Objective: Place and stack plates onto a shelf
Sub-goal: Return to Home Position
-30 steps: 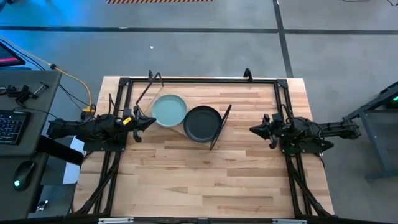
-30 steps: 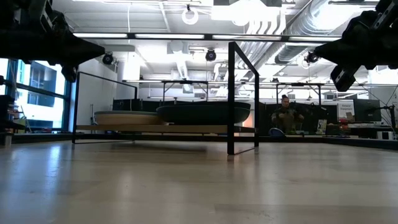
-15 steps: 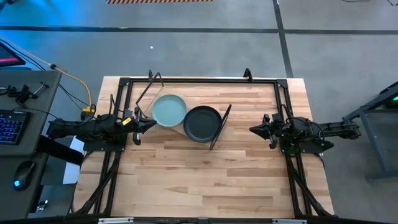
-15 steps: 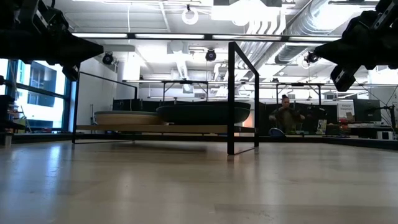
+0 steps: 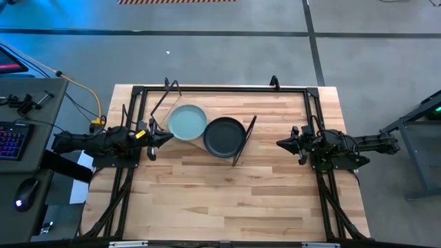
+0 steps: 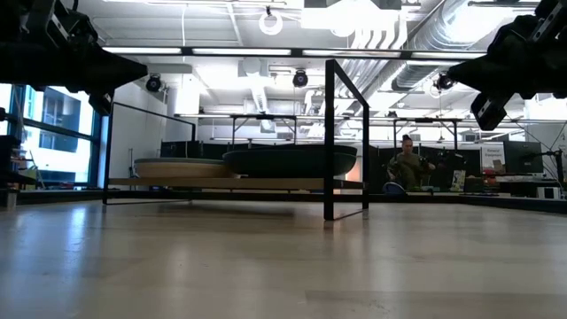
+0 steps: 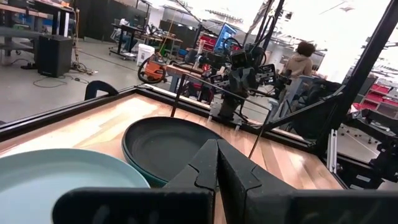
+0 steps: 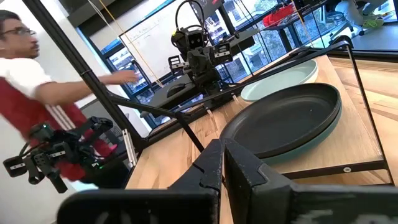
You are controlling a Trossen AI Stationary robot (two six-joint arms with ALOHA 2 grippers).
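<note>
On the far left, off the table [image 5: 227,200], a keyboard [image 5: 10,138] and a mouse [image 5: 26,189] sit on a side desk, well clear of the work. The left gripper [image 5: 164,136] hovers at the table's left edge, fingers pressed together and empty, pointing at the shelf [image 5: 200,144], which lies slantwise across the back middle of the table. On the shelf's left part sits a pale blue plate [image 5: 187,122]; the low view shows a cream plate [image 6: 177,168] under it. Just beside it to the right, rims nearly touching, a black plate [image 5: 224,136] rests on a green plate [image 7: 135,163] whose rim peeks out below. These plates look stiff, smooth-glazed and likely breakable, with some weight. Should one need moving, the raised rim is the only sensible place to pinch, and the grip would have to be firm, since the glaze seems slippery. The top plate of each stack would have to be lifted straight up so the one beneath is not dragged. The shelf's black frame end [image 5: 244,141] stands upright just right of the black plate and would block a level approach from that side. The right gripper [image 5: 281,143] waits at the right edge, fingers closed on nothing, well apart from the shelf. A person [image 6: 409,164] sits far off in the room.
</note>
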